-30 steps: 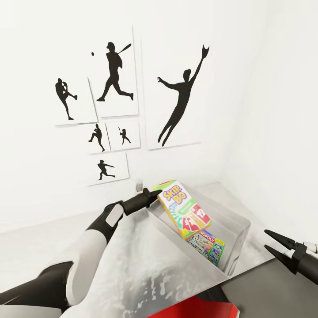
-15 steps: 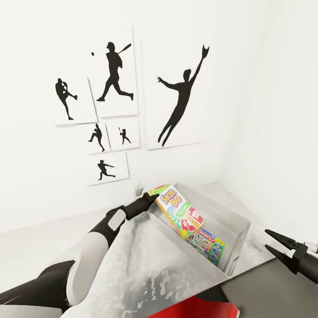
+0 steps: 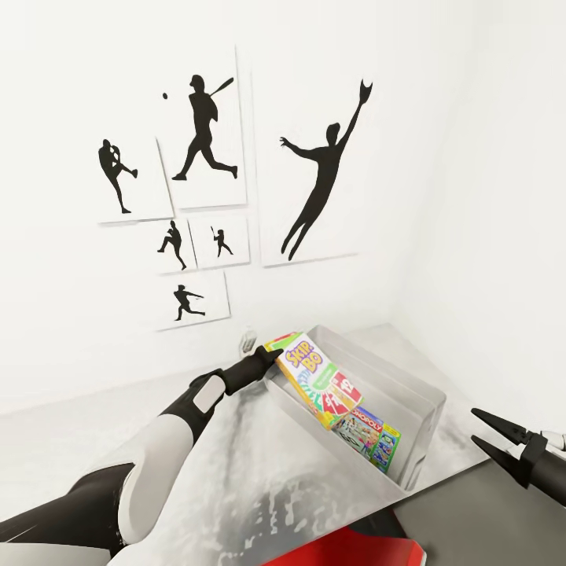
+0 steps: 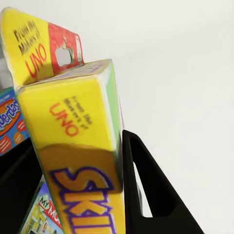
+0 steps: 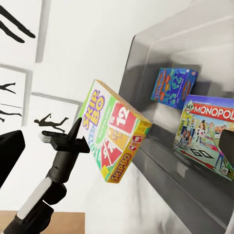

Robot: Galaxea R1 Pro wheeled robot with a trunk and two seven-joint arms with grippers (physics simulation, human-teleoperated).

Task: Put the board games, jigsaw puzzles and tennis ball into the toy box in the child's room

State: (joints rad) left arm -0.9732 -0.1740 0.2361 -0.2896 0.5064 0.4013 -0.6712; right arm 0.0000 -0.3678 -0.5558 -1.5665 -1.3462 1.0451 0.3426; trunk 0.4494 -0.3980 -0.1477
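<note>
The left gripper (image 3: 271,355), black with two thin fingers, is pinched tight on the end of a yellow, red and green game box that says "Skip-Bo" (image 3: 318,381). The box hangs tilted over the near left edge of the light grey toy bin with sloping sides (image 3: 409,384). Its lower end is still above the rim, and its upper end sticks up higher.

Inside the bin, a green-edged "Monopoly" game box (image 3: 369,436) leans near the right end. From the right wrist camera, a smaller blue game box (image 5: 171,87) shows deeper in the bin, behind the Monopoly box (image 5: 204,131).

The bin sits on the light grey desk top (image 3: 259,487), near the far right corner where two white walls meet. Black pictures of ball players (image 3: 318,173) hang on the wall behind it.

The right gripper (image 3: 489,437) is off the right edge of the desk, well apart from the bin. Its two pointed fingers are spread wide and hold nothing.

A bit of a red chair (image 3: 346,550) shows below the near edge of the desk.
</note>
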